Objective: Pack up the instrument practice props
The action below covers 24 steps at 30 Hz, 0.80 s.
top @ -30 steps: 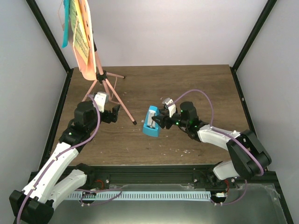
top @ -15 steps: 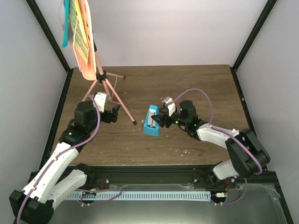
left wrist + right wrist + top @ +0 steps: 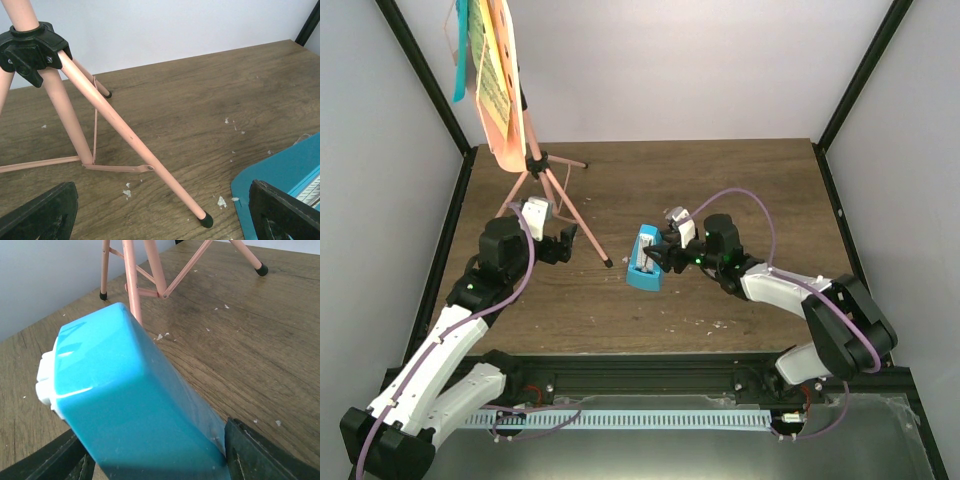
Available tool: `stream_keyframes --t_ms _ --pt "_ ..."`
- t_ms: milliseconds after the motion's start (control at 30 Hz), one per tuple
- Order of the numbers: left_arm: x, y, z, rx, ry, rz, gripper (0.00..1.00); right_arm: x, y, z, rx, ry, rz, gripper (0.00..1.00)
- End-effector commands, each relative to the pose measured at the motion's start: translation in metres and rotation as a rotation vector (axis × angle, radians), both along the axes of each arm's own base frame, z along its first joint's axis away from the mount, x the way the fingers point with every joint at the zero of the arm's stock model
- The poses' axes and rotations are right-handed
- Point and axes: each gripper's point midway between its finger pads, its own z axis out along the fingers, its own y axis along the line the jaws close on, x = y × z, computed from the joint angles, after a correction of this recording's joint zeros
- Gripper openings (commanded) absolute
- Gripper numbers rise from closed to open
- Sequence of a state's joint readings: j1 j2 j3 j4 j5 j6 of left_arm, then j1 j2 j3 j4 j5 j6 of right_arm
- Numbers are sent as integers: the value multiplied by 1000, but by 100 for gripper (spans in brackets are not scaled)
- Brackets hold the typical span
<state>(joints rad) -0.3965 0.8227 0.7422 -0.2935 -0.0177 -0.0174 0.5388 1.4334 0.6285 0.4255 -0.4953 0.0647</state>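
Metronome sits mid-worktop, a little left of centre, long axis running roughly near-to-far. Right gripper comes at it from the right, square across that axis. In the right wrist view the blue body fills the frame, with a dark finger low on each side of its base, close against the flanks. I cannot tell whether they are pinching or just straddling it; the gripper is keeping still around it. A white piece shows at the body's far end. Left gripper hangs well up beside the stand, which is upright at the far left on the worktop. Its wrist view shows the fingers spread wide with nothing between them but bare wood and the near tripod leg; the leg slants down to a black foot just ahead of the gap. A corner of the metronome pokes into that view at the right edge. Sheets, blue and yellow, sit on the stand's desk high at the far left, well apart from both grippers. The right arm is nearest the metronome and the left is nearest the stand, so that split looks sensible. No box, case or bag shows in any view, so I cannot say where things are to be packed. My read is that the job is at an early stage, with stand and sheets yet to be dealt with. One risk: if the right grip is shallow, the smooth wedge may squirt out.
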Motion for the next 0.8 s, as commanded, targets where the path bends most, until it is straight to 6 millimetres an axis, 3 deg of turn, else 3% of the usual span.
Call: stream_keyframes --t_ms 0,333,500,767 --pt "0 -1 3 9 -13 -9 95 12 2 13 8 -27 -8 69" --pt "-1 -1 4 5 -15 -10 94 11 4 16 10 -21 6 73" --pt "-1 -2 4 3 -13 -19 94 6 4 21 21 -25 23 98" --pt "-5 -10 7 -13 -23 -68 95 -1 -1 41 37 -33 12 100"
